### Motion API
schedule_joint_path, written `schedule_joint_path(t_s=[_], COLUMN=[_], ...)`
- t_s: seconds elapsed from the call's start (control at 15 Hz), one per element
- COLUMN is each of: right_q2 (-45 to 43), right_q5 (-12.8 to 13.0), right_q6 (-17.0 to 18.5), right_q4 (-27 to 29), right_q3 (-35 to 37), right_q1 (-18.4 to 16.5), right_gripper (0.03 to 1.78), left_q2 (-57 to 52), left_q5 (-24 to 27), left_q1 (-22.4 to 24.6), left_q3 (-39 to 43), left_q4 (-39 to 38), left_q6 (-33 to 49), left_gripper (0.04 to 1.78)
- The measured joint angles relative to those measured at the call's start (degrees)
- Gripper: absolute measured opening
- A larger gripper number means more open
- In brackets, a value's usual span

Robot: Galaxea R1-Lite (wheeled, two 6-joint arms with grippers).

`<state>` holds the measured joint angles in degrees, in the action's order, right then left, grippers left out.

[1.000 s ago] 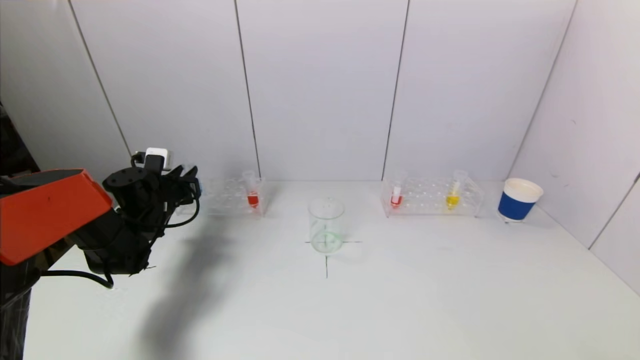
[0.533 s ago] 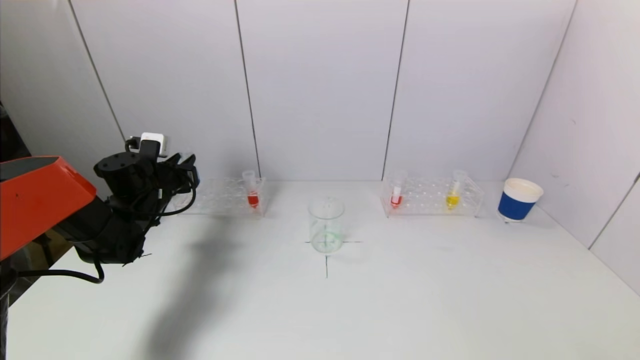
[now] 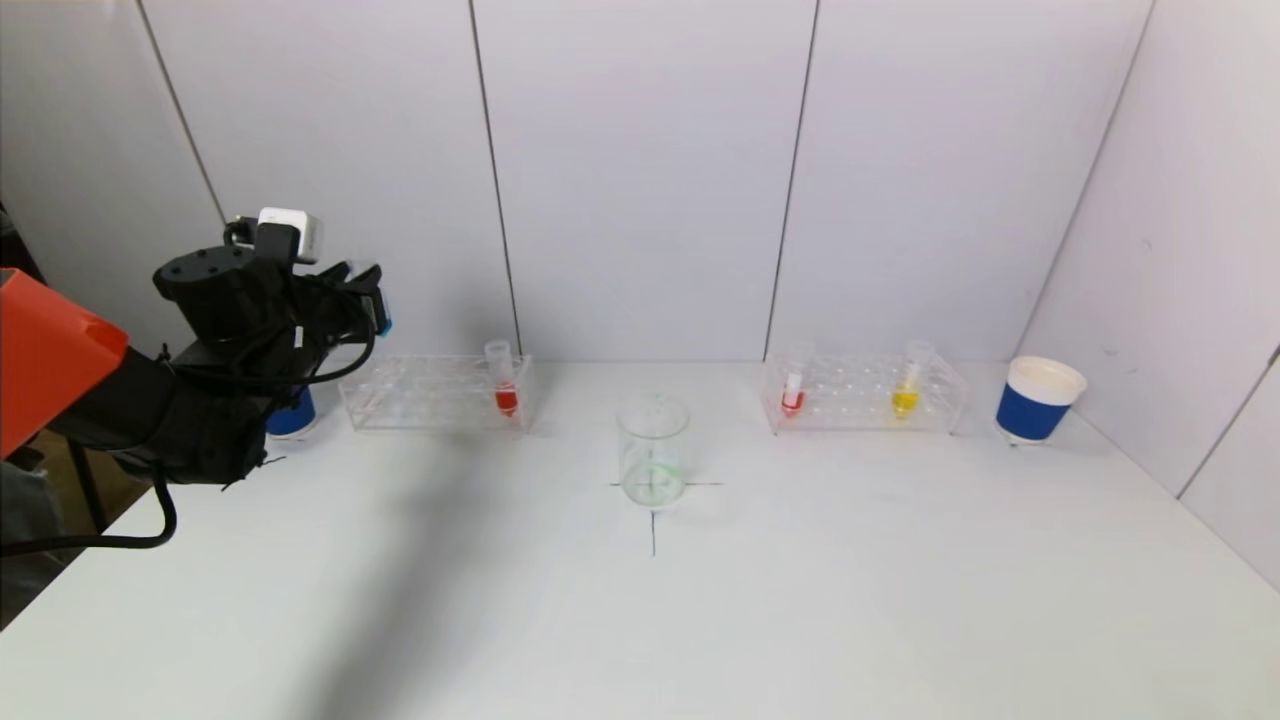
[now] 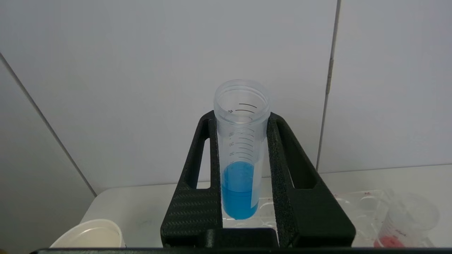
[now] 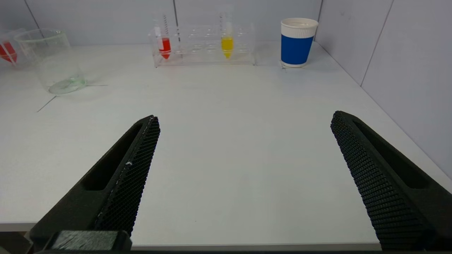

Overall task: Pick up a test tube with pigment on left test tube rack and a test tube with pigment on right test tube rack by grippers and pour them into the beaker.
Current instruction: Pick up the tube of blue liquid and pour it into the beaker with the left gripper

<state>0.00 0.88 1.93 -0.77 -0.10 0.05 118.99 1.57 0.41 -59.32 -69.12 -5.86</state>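
Note:
My left gripper (image 3: 365, 300) is shut on a clear test tube of blue pigment (image 4: 240, 169) and holds it upright in the air, above and left of the left rack (image 3: 430, 395). The gripper's tips (image 4: 242, 118) clamp the tube's sides. A red tube (image 3: 505, 385) stands at the left rack's right end. The right rack (image 3: 865, 395) holds a red tube (image 3: 793, 390) and a yellow tube (image 3: 906, 390). The glass beaker (image 3: 653, 450) stands between the racks on a cross mark. My right gripper (image 5: 243, 118) is open and empty over the table's front edge, out of the head view.
A blue and white paper cup (image 3: 1037, 400) stands right of the right rack. Another blue cup (image 3: 292, 415) is partly hidden behind my left arm. White wall panels close the back and right side.
My left gripper has risen and drawn left with the blue tube, uncovering the left rack and the blue cup behind it. Nothing else has moved.

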Motion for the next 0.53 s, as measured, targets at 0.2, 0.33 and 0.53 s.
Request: schedule_joint_path(t_s=[0.2,0.33,0.53], right_q2=[0.00,0.00,0.00], right_q5=[0.00,0.00,0.00], right_q6=[0.00,-0.02,0.00], right_q4=[0.02,0.02,0.02], right_q3=[0.00,0.00,0.00], right_q1=[0.00,0.00,0.00], right_gripper=[1.76,1.76,1.76], left_q2=[-3.67,-5.81,-7.75], left_q5=[0.07,0.27,2.08], left_q1=[-1.54,-2.95,-4.88], left_q3=[-2.80,-5.34,-8.55], left_q4=[6.75,11.72,14.45], left_q6=[-0.28,-0.74,-0.77], left_gripper=[0.42,0.42,0.42])
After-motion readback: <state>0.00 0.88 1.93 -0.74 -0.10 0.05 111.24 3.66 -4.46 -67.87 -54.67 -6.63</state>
